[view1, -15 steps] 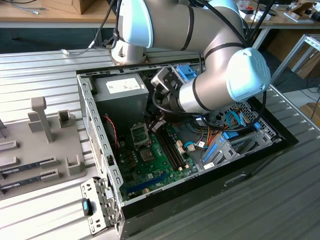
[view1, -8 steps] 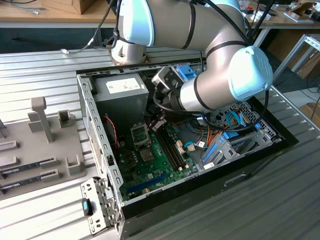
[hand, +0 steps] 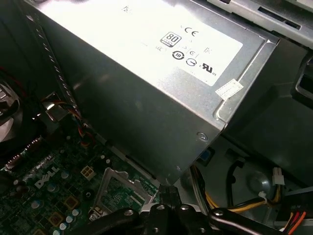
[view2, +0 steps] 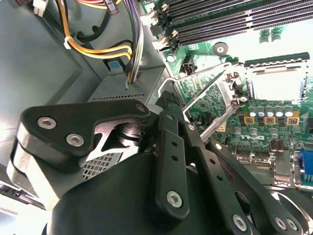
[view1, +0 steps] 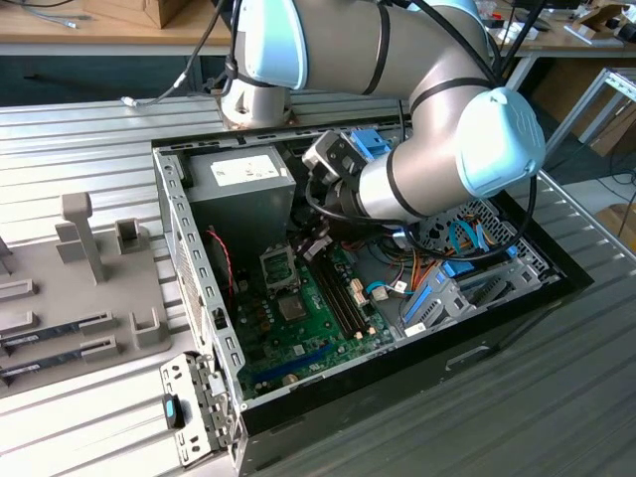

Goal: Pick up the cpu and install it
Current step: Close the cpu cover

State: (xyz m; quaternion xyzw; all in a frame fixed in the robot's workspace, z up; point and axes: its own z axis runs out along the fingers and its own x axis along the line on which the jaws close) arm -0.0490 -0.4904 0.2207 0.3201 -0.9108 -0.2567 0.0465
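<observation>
Cpu (view2: 276, 83): I take it to be the pale, glare-washed square lying flat inside the dark socket frame (view2: 274, 61) on the motherboard (view2: 230, 142), though the shine hides its surface detail; the hinged lid (view2: 210, 90) stands tilted up beside it, so the chip looks seated but not clamped.

The claw (view2: 168, 100) has its 2 black fingers drawn together to a narrow tip with nothing visible between them; the tip hangs just beside the raised lid, close under the corner of the power supply (hand: 146, 83).

Doing this step well, as I judge it, means working only on the lid's bare metal edge; the push should follow the hinge's arc, slow and even, so the chip does not shift in its seat; the tip should stay off the row of capacitors (view2: 269, 117) and the memory slots (view2: 220, 24), and clear of the bundled cables (view2: 122, 49).

Materials: the lid is thin stamped steel, bright and springy-looking; the motherboard is green, densely studded; the power supply is a dull grey sheet-metal box with sharp folded corners; the fingers are matt black links with silver screws; the cables are soft, yellow, orange and black; the case (view1: 189, 248) rests on a ribbed metal bench (view1: 99, 129).
</observation>
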